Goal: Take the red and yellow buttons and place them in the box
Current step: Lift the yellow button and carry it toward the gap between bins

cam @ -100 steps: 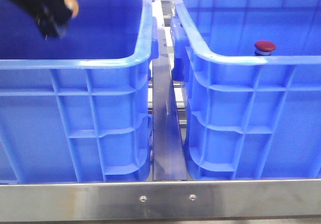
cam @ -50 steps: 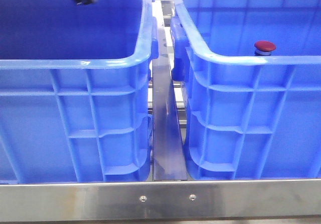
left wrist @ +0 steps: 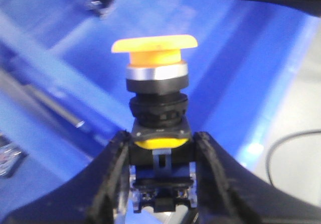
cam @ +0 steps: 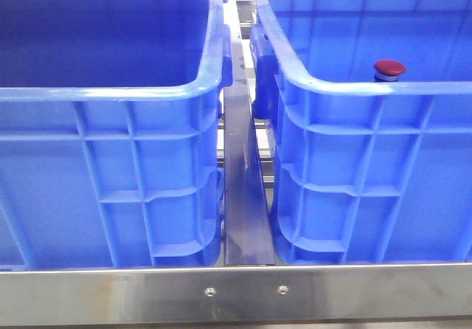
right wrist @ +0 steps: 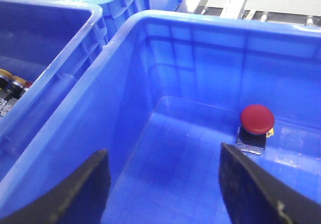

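Buttons are split between the gripper and the box. In the left wrist view, the left gripper [left wrist: 160, 171] is closed on the yellow button [left wrist: 155, 91], clamping its dark lower body between both fingers [left wrist: 113, 179], so the yellow domed cap stands upright just above the fingertips. Blue plastic fills the blurred background beneath it, and a second, red-capped button shows out of focus far beyond the cap.

The red button [right wrist: 256, 121] sits upright on the floor of the right-hand box [right wrist: 165, 48], near that box's far wall. In the right wrist view, the right gripper [right wrist: 165, 189] hangs above this box with its fingers spread wide and nothing between them; the red button lies ahead of the gripper, past the fingertip on the right of that view and apart from it.

From the front, the red button [cam: 389, 69] peeks over the near rim of the right-hand box [cam: 369, 89], and the left-hand box [cam: 110, 93] stands beside it.
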Robot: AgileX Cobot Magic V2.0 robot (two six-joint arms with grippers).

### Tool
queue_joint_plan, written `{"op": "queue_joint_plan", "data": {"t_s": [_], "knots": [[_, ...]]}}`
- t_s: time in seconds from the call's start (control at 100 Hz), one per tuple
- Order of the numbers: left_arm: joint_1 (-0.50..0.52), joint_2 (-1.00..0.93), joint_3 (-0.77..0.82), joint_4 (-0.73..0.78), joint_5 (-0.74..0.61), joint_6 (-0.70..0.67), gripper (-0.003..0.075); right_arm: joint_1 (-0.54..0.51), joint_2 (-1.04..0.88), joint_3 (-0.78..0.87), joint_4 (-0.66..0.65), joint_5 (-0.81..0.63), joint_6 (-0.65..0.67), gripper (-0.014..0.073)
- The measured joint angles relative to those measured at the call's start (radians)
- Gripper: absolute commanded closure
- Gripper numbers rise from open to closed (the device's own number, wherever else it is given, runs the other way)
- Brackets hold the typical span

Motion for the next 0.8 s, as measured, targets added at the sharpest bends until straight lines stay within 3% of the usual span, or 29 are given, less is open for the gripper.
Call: {"op": "queue_joint_plan", "data": {"t_s": [0.39,0.69,0.8], "knots": [[0.0,0.0,0.002,-0.024,0.064,0.037,0.0658,0.0,0.005,-0.019,0.089,0.032,0.045,0.0084],[0.0,0.0,0.002,-0.022,0.067,0.039,0.0658,0.0,0.146,-0.162,0.098,0.395,0.406,0.0054],[0.0,0.0,0.002,-0.022,0.067,0.039,0.0658,0.0,0.217,-0.222,0.098,0.509,0.472,0.0054]]}}
